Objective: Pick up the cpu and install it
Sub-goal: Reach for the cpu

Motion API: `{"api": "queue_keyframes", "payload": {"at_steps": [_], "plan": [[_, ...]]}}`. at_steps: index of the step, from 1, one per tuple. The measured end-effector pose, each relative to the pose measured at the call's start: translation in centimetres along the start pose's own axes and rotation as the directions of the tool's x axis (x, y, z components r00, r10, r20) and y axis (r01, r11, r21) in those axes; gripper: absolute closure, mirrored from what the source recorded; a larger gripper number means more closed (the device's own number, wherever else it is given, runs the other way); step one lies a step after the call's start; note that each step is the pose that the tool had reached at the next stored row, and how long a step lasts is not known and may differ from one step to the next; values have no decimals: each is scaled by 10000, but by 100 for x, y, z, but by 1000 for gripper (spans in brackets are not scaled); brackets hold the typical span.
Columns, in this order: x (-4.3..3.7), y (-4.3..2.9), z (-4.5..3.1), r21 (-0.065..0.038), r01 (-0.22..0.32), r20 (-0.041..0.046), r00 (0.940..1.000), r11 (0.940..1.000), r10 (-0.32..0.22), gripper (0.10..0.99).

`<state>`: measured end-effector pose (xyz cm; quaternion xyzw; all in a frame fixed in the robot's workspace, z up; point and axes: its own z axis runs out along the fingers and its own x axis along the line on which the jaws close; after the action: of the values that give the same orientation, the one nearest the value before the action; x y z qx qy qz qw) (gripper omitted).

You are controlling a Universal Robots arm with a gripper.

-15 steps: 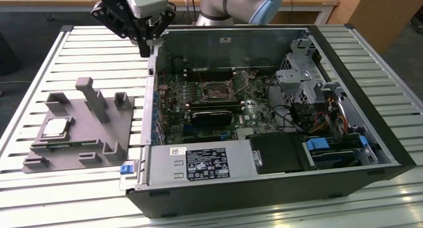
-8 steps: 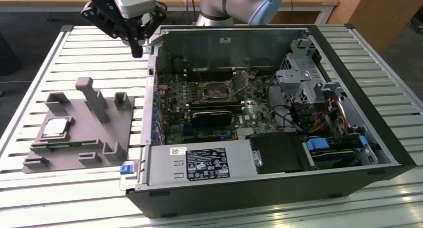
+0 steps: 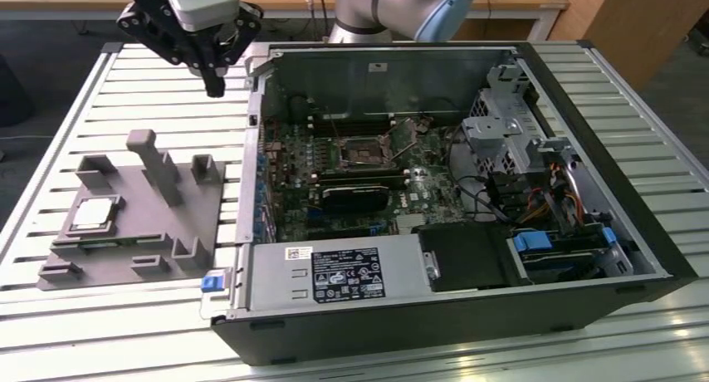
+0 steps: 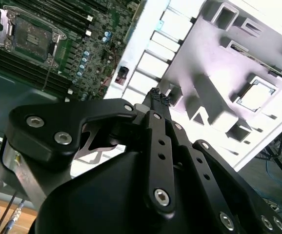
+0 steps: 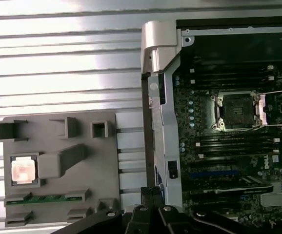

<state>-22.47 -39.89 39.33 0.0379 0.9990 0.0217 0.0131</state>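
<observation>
The cpu [image 3: 92,215] lies flat in a recess of the grey plastic tray [image 3: 149,224], on the slatted table at the exterior view's left. Both wrist views look down on it: cpu [image 5: 24,171] in the tray [image 5: 98,168], and cpu [image 4: 256,95] in the tray [image 4: 214,63]. The dark socket [image 3: 364,152] sits on the motherboard inside the open computer case, with its metal frame raised [image 5: 237,111] [image 4: 31,37]. My gripper [image 3: 214,86] hangs above the table between the tray and the case's far corner, shut with nothing in it [image 4: 157,97] [image 5: 152,191].
The open computer case [image 3: 620,232] takes up the middle and the exterior view's right of the slatted table [image 3: 66,116]. Inside are a long black card [image 3: 354,196], a power supply [image 3: 332,276] and cables. Upright posts [image 3: 155,162] rise from the tray.
</observation>
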Motion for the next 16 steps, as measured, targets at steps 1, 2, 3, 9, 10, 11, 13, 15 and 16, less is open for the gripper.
{"api": "queue_keyframes", "payload": {"at_steps": [1,2,3,9,10,11,13,15,16], "plan": [[19,-1,0,-1,0,0,10000,10000,0,980],[38,-3,-1,0,0,0,10000,10000,0,980],[56,-4,-2,0,1,0,10000,10000,-1,980],[173,-13,-5,-1,0,0,10000,10000,0,980],[193,-14,-5,-1,0,0,10000,10000,0,980],[212,-16,-5,-1,0,0,10000,10000,0,980],[249,-19,-7,0,0,0,10000,10000,0,980],[284,-21,-8,-1,0,0,10000,10000,0,980],[300,-22,-8,0,1,0,10000,10000,-1,980]]}}
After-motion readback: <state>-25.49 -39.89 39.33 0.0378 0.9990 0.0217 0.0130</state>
